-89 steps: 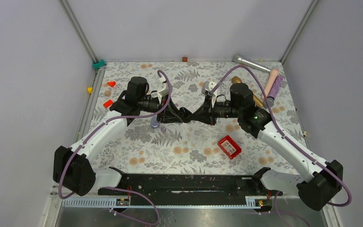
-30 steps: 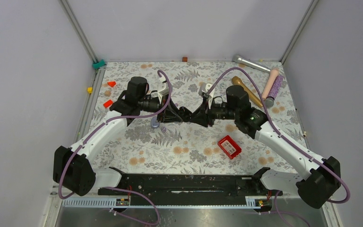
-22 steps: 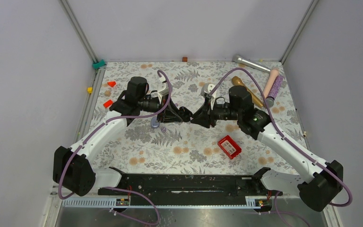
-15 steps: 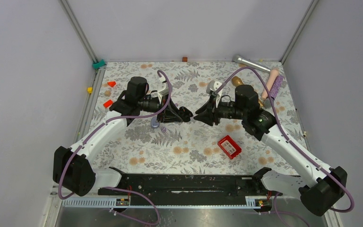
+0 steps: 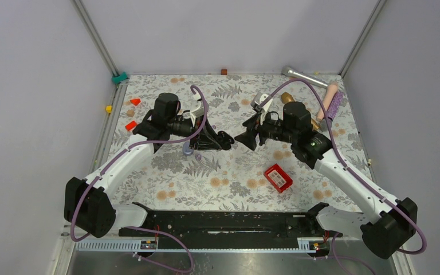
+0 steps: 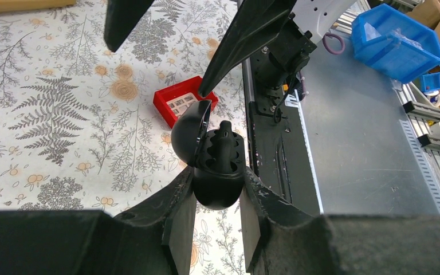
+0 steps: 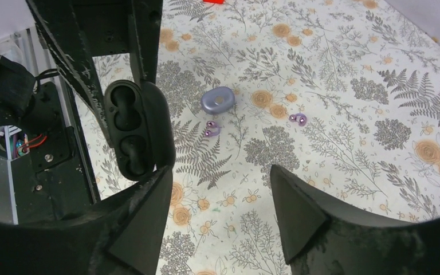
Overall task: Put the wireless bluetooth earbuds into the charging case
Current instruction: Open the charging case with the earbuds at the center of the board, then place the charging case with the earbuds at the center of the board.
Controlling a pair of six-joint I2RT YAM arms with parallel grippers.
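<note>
My left gripper (image 6: 217,184) is shut on the black oval charging case (image 6: 217,192), held above the table with its lid (image 6: 188,136) swung open. No earbud sits in the case's tray. The right wrist view shows the case's inner wells (image 7: 127,129) face on. My right gripper (image 7: 220,197) hangs open and empty a short way right of the case (image 5: 224,139). On the table lie a pale purple case (image 7: 217,100) and two pale purple earbuds (image 7: 211,129) (image 7: 297,118).
A red box (image 5: 278,177) lies right of centre. Red blocks (image 5: 130,125) sit at the left edge. A silver tool (image 5: 303,76), a pink roller (image 5: 329,102) and a wooden handle (image 5: 289,98) lie at the back right. A black rail (image 5: 223,223) runs along the near edge.
My right gripper, which was touching the black case, has pulled back to the right and opened. The left gripper and the case have stayed where they were.
</note>
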